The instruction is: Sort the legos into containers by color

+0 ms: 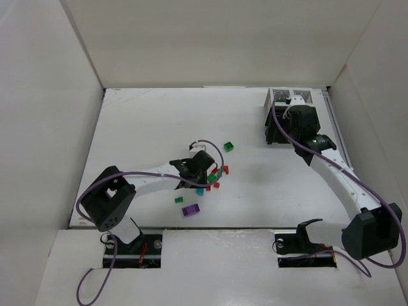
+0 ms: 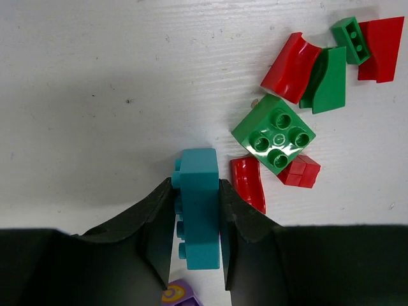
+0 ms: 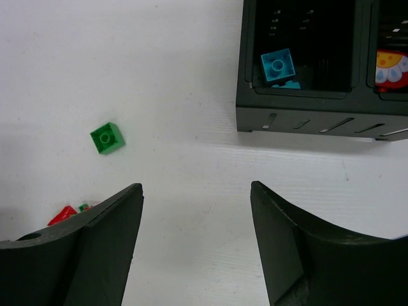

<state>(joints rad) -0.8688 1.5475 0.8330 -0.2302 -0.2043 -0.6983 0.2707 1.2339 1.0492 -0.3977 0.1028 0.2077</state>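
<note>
1. I find no readable word, number or brand in any view.
2. Whether the green brick (image 2: 278,136) has lettering on its studs is too fine for me to tell.
3. One printed piece (image 3: 390,67) shows coloured shapes, no letters.

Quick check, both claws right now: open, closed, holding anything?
Left claw: closed on a teal brick.
Right claw: open, holding nothing.
</note>
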